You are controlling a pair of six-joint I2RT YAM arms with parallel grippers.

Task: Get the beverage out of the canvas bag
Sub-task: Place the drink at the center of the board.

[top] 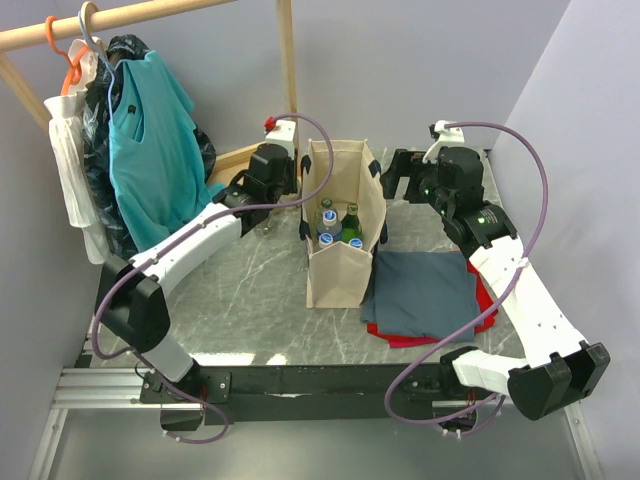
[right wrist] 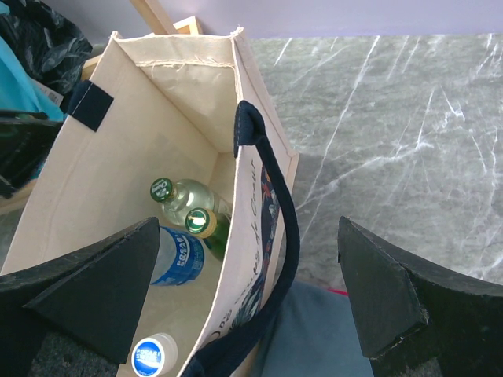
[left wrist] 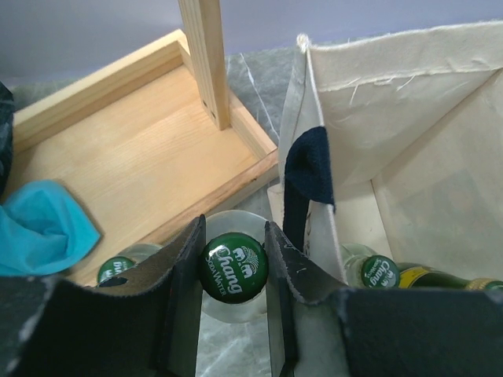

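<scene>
Grey counter: left claw hugs a Chang soda bottle at nine o'clock of the canvas bag; letting go probably comes next. Right claw gapes.

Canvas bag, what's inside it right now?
Inside the canvas bag: a green-capped clear bottle, a gold-capped green bottle, a blue-labelled water bottle, a blue-capped bottle. Anything beneath them is hidden.

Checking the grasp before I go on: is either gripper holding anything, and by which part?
The left gripper is shut on a soda water bottle at its green-capped neck, beside the canvas bag. The right gripper is open and holds nothing.
</scene>
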